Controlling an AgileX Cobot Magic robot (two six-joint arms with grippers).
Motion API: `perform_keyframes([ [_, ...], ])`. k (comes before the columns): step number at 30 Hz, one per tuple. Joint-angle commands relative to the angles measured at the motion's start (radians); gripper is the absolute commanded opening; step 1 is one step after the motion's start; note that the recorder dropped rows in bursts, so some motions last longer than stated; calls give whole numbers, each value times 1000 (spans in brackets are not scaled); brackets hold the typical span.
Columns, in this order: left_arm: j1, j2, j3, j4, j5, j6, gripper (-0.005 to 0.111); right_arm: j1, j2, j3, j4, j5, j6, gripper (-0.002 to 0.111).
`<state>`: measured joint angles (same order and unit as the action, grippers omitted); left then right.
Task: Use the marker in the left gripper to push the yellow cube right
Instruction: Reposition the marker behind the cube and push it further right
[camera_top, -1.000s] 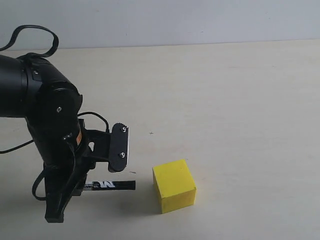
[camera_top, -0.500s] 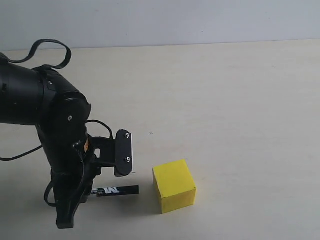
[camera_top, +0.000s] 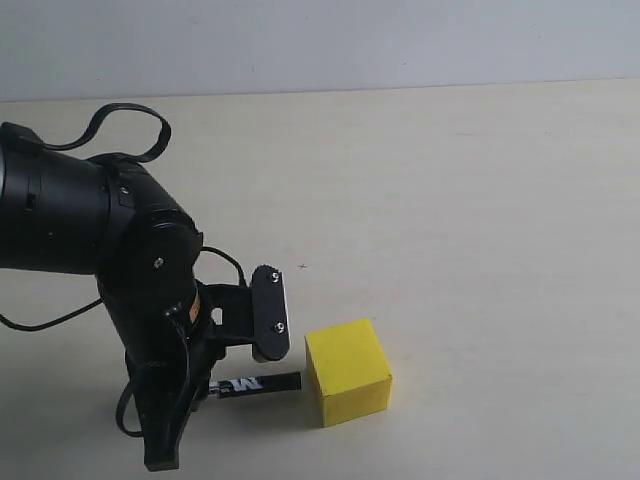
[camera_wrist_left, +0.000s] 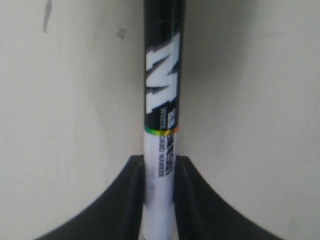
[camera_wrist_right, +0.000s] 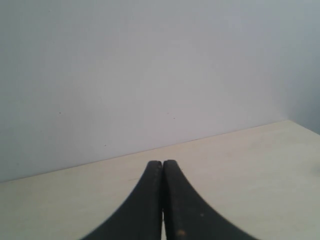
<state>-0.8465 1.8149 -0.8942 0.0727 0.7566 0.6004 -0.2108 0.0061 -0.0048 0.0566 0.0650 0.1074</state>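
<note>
While it is held low and roughly level over the table (camera_top: 480, 200), the marker (camera_top: 255, 385) is clamped at its white end by the left gripper (camera_top: 208, 390), and its black end is pointed right, toward the yellow cube (camera_top: 348, 370). That black end is seen just beside the cube's left face; whether the two touch cannot be told. The cube is set flat on the table, low in the exterior view and a little right of the gripper.

From the left wrist, the marker's (camera_wrist_left: 160, 125) white barrel is shown pinched between two black fingers (camera_wrist_left: 131, 195), with a black-and-white label (camera_wrist_left: 161, 80) further along it. Black cables (camera_top: 130, 120) are looped above the bulky black arm (camera_top: 70, 220).

The right gripper (camera_wrist_right: 162, 172) is seen only from its own wrist: its jaws are pressed together with nothing between them, over the pale table and before a grey wall (camera_wrist_right: 150, 65).
</note>
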Motion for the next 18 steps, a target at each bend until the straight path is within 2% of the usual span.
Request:
perform_keyframes([
  [1,-14,0,-6,1,-41,-22,0,2,-6,5,-5,-6,-5,0],
  [5,-60,0,-36,-6,-98,-22,0,2,-6,5,-5,-6,-5,0],
  [9,-76,0,-78,-5,-83,-22,0,2,-6,5,-7,-6,-5,0],
  [14,-22,0,-85,24,5,-22,0,2,-6,5,-7,-6,-5,0],
  [18,-10,0,-85,65,97,5,0,2,-6,5,-7,-6,-5,0],
])
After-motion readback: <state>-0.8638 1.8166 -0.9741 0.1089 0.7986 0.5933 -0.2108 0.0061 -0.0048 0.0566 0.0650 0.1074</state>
